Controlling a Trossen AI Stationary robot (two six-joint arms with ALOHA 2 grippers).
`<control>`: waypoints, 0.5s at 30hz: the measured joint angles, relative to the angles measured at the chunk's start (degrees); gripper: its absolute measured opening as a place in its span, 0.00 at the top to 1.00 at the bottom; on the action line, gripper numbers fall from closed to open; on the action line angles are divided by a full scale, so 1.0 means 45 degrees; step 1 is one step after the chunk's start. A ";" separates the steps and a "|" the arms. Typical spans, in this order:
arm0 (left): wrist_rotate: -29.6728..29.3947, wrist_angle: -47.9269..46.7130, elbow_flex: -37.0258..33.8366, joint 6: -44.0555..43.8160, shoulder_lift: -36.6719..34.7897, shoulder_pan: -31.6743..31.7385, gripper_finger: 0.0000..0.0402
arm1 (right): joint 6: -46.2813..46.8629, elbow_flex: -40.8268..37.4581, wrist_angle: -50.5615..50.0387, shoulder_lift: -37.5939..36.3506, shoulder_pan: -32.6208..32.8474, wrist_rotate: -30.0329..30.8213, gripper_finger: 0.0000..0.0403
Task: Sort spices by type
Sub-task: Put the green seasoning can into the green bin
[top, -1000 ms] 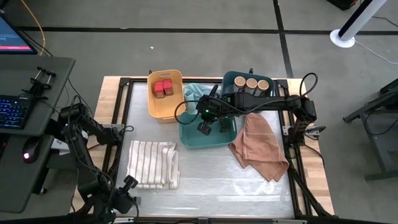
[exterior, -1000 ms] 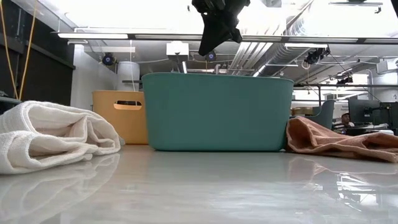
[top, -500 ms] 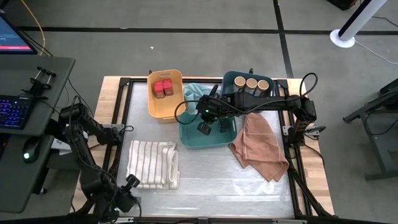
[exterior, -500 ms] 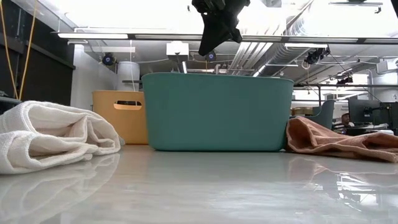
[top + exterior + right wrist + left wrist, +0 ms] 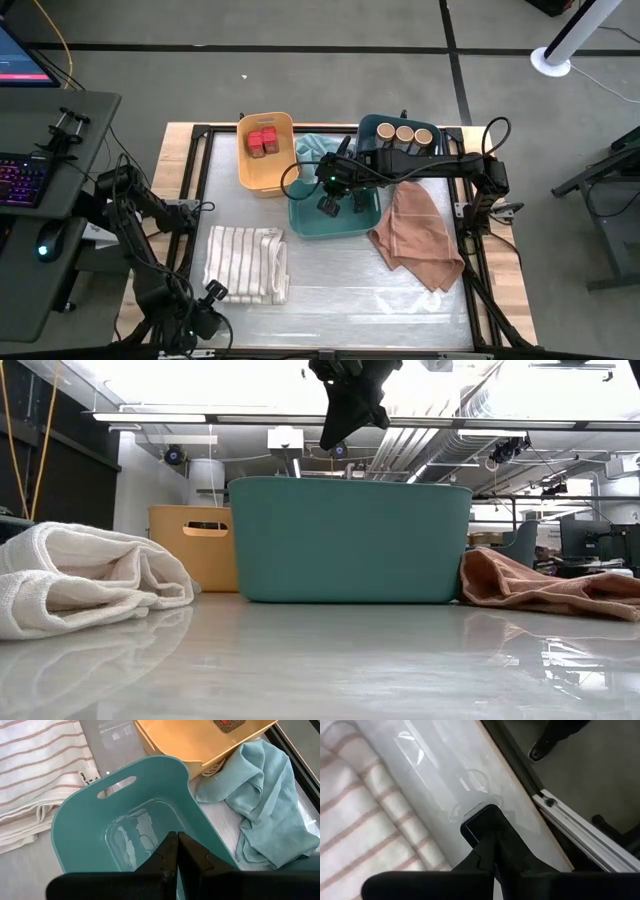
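Table [image 5: 340, 290], holding a teal bin [image 5: 335, 222] at centre with nothing visible inside, a yellow bin [image 5: 266, 172] behind-left containing two red-topped square jars [image 5: 262, 140], a further dark teal bin [image 5: 372, 128] behind-right with three round tan-lidded jars [image 5: 405, 133], plus a striped white cloth [image 5: 246, 262], a pink cloth [image 5: 420, 235] and a light blue cloth [image 5: 315, 150]. Right gripper [image 5: 329, 205]: fingers pressed together, empty, poised above the central teal bin. Left gripper [image 5: 213, 291]: fingers closed, holding nothing, at the table's front-left edge beside the striped cloth.

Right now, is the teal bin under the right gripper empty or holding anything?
Empty as far as shown: the teal bin shows a bare floor beneath the shut right gripper.
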 joint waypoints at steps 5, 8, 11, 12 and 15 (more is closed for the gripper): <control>-0.0289 -0.0178 -0.0005 0.0224 -0.0027 0.0843 1.00 | 0.0000 0.0000 0.0000 0.0000 -0.0005 -0.0005 1.00; -0.0298 -0.0176 -0.0010 0.1183 -0.0028 0.1299 1.00 | 0.0000 0.0000 -0.0001 0.0000 -0.0009 -0.0005 1.00; -0.0292 0.0035 -0.0023 0.2677 -0.0024 0.1743 1.00 | 0.0000 0.0000 -0.0019 0.0000 -0.0005 -0.0057 1.00; -0.0301 0.0162 -0.0024 0.3186 -0.0021 0.1896 1.00 | 0.0000 0.0000 -0.0024 0.0000 -0.0005 -0.0169 1.00; -0.0338 0.0487 -0.0039 0.4609 -0.0010 0.2364 1.00 | 0.0000 0.0000 -0.0102 0.0000 -0.0005 -0.0261 1.00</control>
